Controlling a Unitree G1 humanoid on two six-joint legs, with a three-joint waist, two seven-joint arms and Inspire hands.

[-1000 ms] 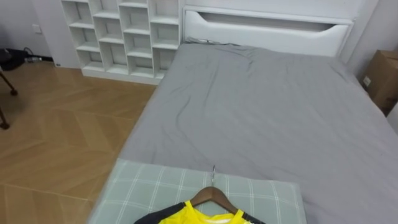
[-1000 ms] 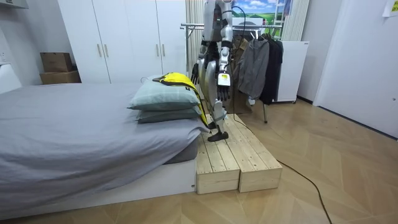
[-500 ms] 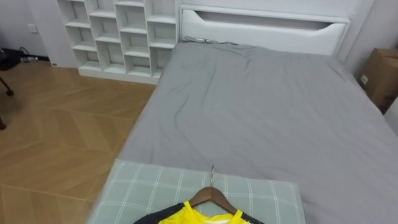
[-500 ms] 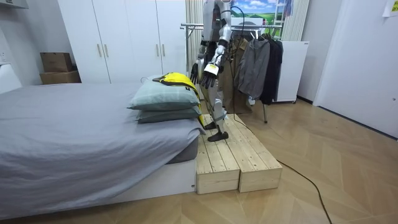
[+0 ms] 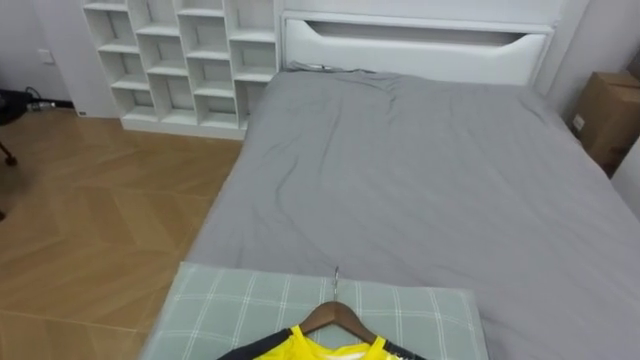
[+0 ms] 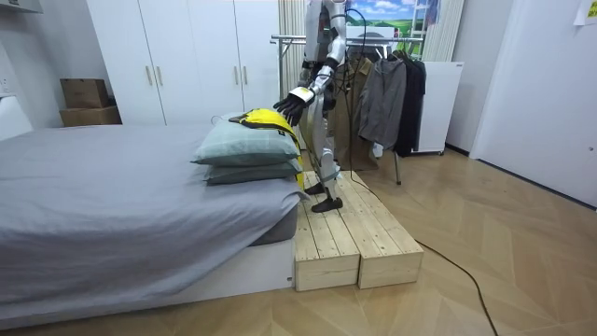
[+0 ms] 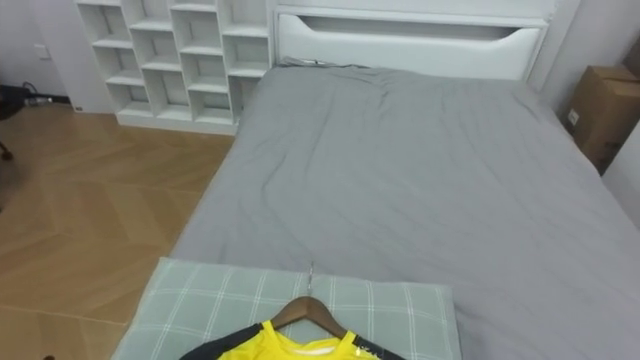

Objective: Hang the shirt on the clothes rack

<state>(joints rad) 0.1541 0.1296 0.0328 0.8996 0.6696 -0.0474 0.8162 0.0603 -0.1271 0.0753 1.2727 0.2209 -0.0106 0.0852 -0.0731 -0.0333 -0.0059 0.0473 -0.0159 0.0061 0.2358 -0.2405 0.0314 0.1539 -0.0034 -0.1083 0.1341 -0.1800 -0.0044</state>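
A yellow shirt (image 5: 300, 350) with dark trim sits on a wooden hanger (image 5: 335, 315), whose metal hook (image 5: 336, 280) points toward the headboard. It lies on a stack of green checked pillows (image 5: 240, 310) at the near end of the bed. In the room view I stand on a wooden platform (image 6: 350, 238) beside the pillows (image 6: 247, 149), facing the bed. My left hand (image 6: 291, 99) reaches out just above the yellow shirt (image 6: 266, 119), fingers spread. A clothes rack (image 6: 373, 39) with dark garments (image 6: 382, 98) stands behind me.
The grey bed (image 5: 420, 180) stretches ahead to a white headboard (image 5: 410, 45). White cube shelves (image 5: 180, 60) stand at the back left, and a cardboard box (image 5: 605, 115) at the right. Wood floor (image 5: 90, 220) lies left of the bed. White wardrobes (image 6: 187, 56) line the wall.
My left arm has swung up from hanging at my side, and its hand now reaches out over the shirt. The eye view has shifted slightly; the shirt and hanger have not moved.
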